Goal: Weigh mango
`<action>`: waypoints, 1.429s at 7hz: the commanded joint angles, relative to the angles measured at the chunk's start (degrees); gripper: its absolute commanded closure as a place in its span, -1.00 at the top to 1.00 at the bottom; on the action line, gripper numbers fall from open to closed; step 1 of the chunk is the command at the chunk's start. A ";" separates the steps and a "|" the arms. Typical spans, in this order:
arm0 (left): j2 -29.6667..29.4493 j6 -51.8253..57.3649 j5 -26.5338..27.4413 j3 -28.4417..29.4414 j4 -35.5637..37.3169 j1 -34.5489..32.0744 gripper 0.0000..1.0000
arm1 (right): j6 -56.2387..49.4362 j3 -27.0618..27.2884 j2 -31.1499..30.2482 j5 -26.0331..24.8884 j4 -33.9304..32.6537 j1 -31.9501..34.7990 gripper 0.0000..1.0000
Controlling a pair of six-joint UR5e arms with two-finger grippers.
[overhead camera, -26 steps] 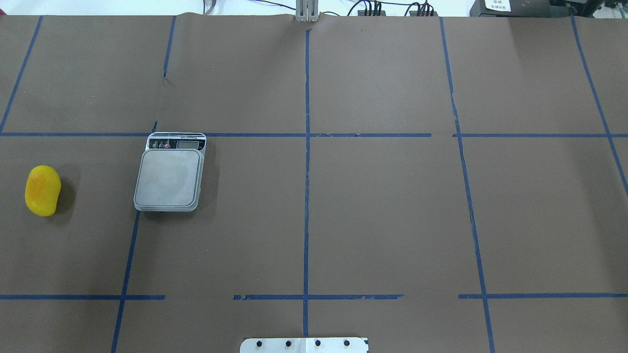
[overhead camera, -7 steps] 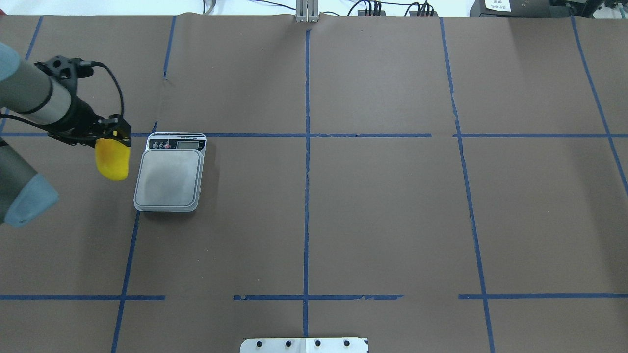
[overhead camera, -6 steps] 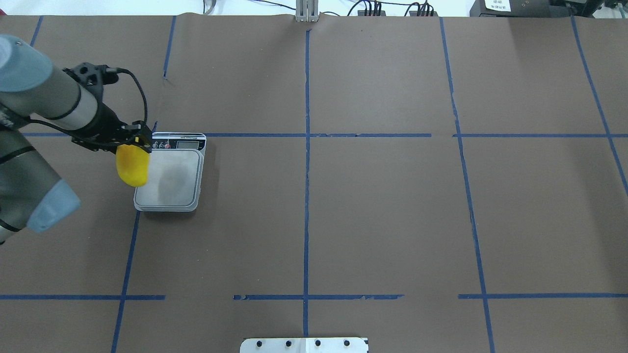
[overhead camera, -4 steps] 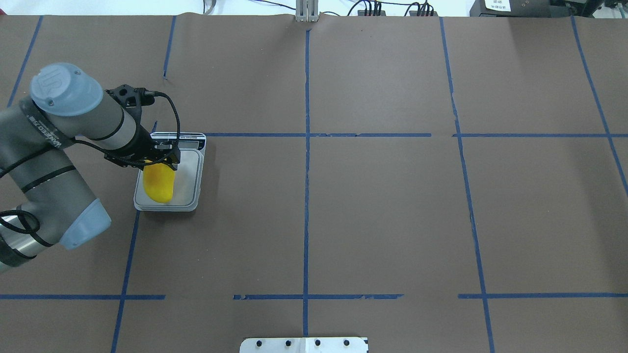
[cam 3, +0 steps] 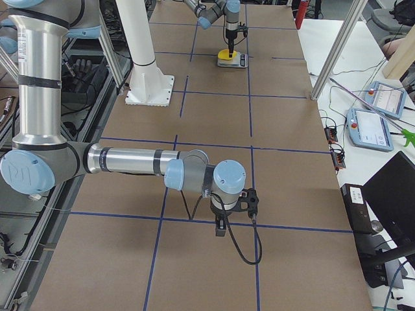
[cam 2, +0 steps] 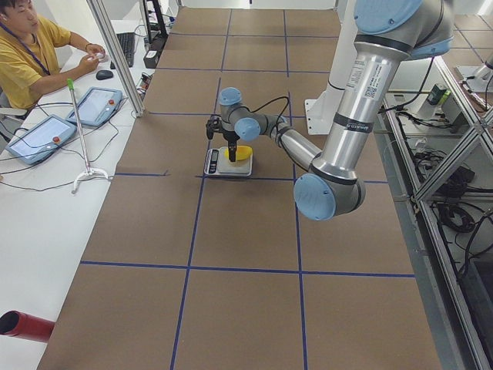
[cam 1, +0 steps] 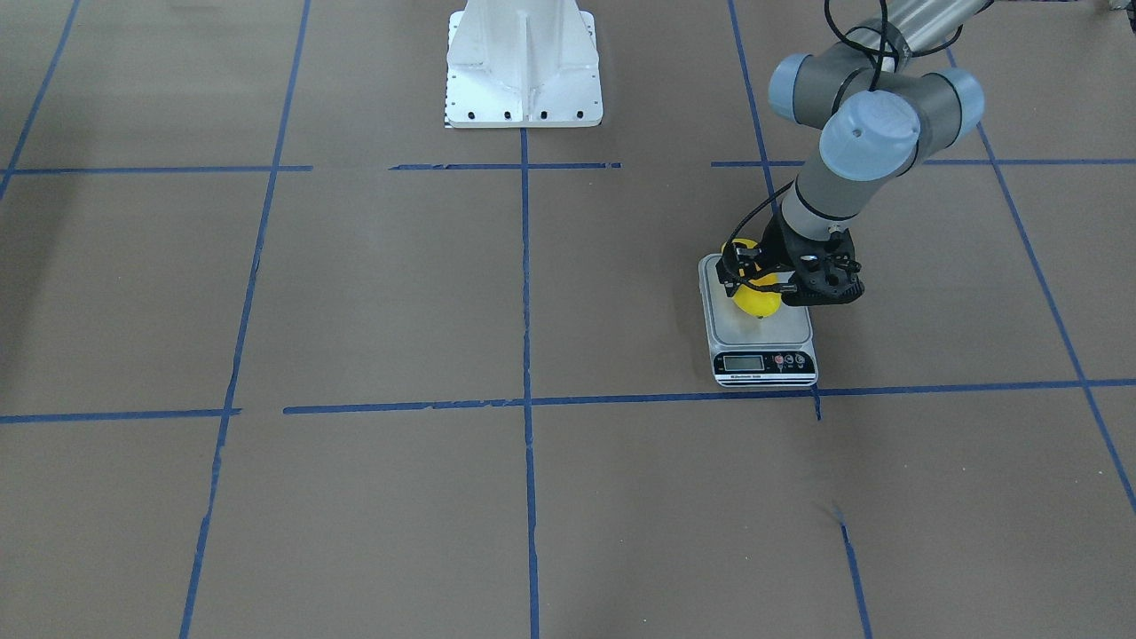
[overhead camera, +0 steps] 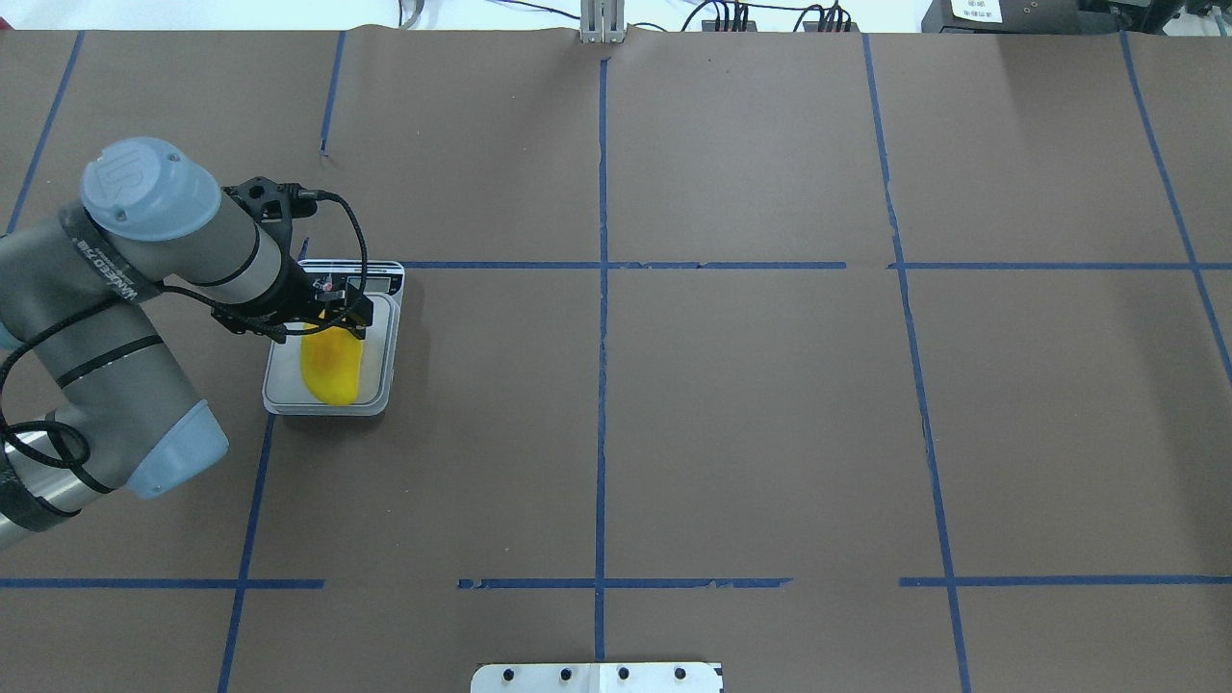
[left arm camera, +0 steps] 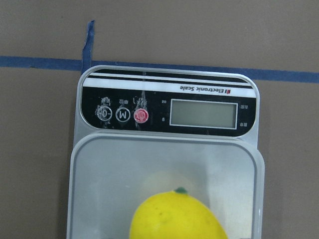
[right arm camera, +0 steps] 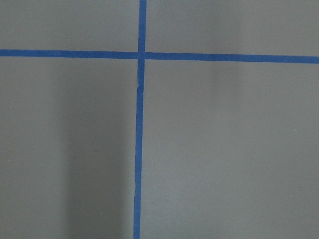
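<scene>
Presently the left gripper [overhead camera: 334, 320] is opening around the end of the mango [overhead camera: 331, 368] nearest the display [overhead camera: 371, 282]. The fruit is over the scale [overhead camera: 379, 371], with its length running down the platform and inside its edges. I judge this to be the setting-down step, and doing it well means lowering gently until the fruit's weight is fully on the platform. The fingers should then part straight outward and lift clear without brushing the fruit or the scale (a glossy, curved mango may well roll if nudged). No part of the arm should rest on the platform, or the reading would be false. The views give different evidence. The overhead view shows most of the mango's outline against the platform. The front-facing view shows the black fingers on either side of the mango [cam 1: 757, 300] but hides its underside, so I cannot tell whether it touches yet. The left wrist view alone shows the display [left arm camera: 203, 114] closely, and I can make out no digits on it. It also shows the mango's [left arm camera: 174, 216] rounded end and small green stem mark over the middle of the platform. The right gripper [cam 3: 221, 228] appears only in the side view from the robot's right, above the table [cam 3: 194, 272]. Whether it is apart or together I cannot tell, since its own camera shows just brown paper and blue tape [right arm camera: 139, 124].
</scene>
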 commanded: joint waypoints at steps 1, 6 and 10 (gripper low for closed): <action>2.95 8.06 -0.58 -5.54 1.28 -7.71 1.00 | 0.00 0.00 0.00 0.00 0.00 0.00 1.00; 25.81 57.02 -16.13 -5.16 2.26 -42.06 1.00 | 0.00 0.00 0.00 0.00 0.00 0.00 1.00; 26.97 66.14 -15.88 -1.98 11.49 -48.54 1.00 | 0.00 0.00 0.00 0.00 0.00 0.00 1.00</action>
